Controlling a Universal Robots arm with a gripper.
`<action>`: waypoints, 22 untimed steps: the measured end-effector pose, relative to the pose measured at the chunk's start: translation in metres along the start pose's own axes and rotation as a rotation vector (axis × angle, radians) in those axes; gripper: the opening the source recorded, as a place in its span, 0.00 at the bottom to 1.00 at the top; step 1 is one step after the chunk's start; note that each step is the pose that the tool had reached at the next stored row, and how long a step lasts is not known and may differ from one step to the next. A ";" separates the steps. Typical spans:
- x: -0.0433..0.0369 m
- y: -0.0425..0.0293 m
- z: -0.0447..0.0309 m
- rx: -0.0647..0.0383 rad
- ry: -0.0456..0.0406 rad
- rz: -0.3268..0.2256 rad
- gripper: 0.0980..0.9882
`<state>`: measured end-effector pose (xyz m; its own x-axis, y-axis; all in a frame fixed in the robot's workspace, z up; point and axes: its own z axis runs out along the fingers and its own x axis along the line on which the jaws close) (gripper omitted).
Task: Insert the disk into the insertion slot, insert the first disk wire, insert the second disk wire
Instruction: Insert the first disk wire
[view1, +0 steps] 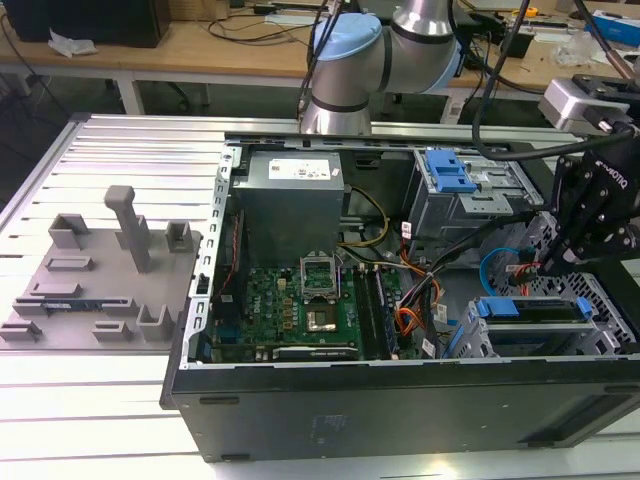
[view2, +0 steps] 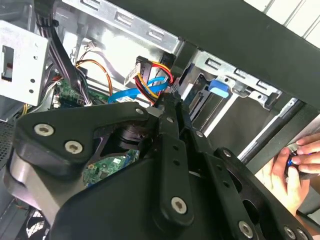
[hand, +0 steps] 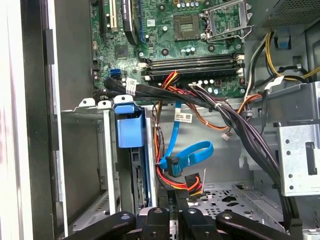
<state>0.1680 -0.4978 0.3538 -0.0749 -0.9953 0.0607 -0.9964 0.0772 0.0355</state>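
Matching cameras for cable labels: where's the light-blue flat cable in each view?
Exterior view: the light-blue flat cable curves inside the case toward the exterior view's right, beside the blue drive bracket.
First wrist view: the cable loops beside the orange-red wire bundle, near the bracket.
Second wrist view: the cable runs under the bundle, across from the bracket.
Shared landmark: the blue drive bracket.

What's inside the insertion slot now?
The disk, in a blue carrier, sits inside the insertion slot. The first disk wire and second disk wire end beside it; the disk's connector face is hidden, so plugging cannot be told.
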 end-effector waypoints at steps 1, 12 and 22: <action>0.0001 0.0013 0.0001 0.006 -0.0003 0.000 0.07; 0.0016 0.0017 0.0001 0.034 -0.0018 0.001 0.07; 0.0100 0.0020 0.0007 0.034 -0.0018 0.001 0.07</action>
<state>0.1653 -0.5076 0.3539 -0.0758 -0.9954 0.0589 -0.9971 0.0760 0.0015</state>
